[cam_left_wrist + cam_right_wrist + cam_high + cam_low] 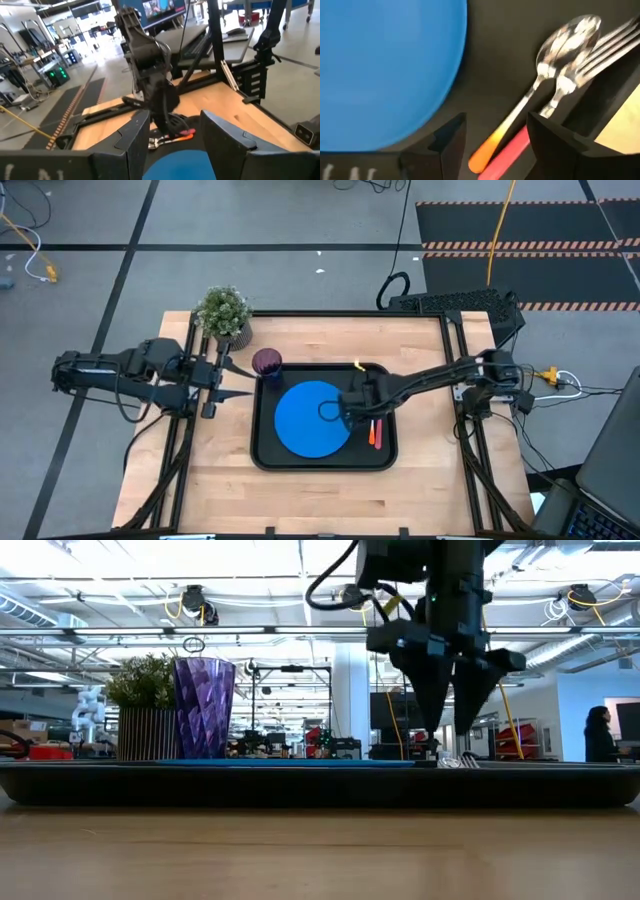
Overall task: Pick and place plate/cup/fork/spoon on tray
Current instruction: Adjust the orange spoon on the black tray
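Your right gripper (495, 132) hangs with fingers apart over the orange-handled metal spoon (540, 87) and pink-handled fork (570, 80) lying side by side in the black tray (385, 458). Both look light, stiff and slippery; regrip by handles.

right pincer (358, 412) open, pointing down, left pincer (238, 380) open, waiting aside
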Controlling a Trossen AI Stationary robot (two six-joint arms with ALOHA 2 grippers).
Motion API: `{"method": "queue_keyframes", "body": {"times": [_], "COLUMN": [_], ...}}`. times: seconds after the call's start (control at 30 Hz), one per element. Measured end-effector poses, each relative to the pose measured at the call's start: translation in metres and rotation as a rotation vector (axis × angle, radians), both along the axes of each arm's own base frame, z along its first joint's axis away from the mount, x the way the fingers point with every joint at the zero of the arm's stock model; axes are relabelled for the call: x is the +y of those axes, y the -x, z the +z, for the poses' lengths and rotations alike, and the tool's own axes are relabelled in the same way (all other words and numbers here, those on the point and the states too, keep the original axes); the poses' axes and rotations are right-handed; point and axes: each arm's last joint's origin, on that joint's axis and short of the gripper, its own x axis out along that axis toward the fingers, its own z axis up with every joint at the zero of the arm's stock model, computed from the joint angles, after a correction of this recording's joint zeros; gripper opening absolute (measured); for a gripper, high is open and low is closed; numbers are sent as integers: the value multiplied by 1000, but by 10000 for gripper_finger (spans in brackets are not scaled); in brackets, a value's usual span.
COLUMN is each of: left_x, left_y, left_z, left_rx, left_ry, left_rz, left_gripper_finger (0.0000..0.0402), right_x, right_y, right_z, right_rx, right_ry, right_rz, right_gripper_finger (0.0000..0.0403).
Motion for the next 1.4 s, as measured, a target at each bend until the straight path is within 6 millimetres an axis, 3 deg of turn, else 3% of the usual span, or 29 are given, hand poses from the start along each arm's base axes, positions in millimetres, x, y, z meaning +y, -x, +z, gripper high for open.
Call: {"method": "queue_keyframes", "body": {"times": [0.37, 0.53, 1.4], "left_x": [0, 1, 0], "left_y": [7, 7, 7], "left_z": [3, 3, 3], "left_rx": [-20, -24, -29], "left_ry": [3, -22, -25], "left_rz": [1, -1, -2], "left_gripper_finger": [177, 177, 177], "right_x": [6, 7, 6], "right_y": [9, 11, 9], "right_z": [-23, -39, -38], "right_rx": [75, 21, -25], "right_ry": [23, 6, 32], "right_rz": [-31, -58, -45], "right_gripper_finger": [205, 204, 203]}}
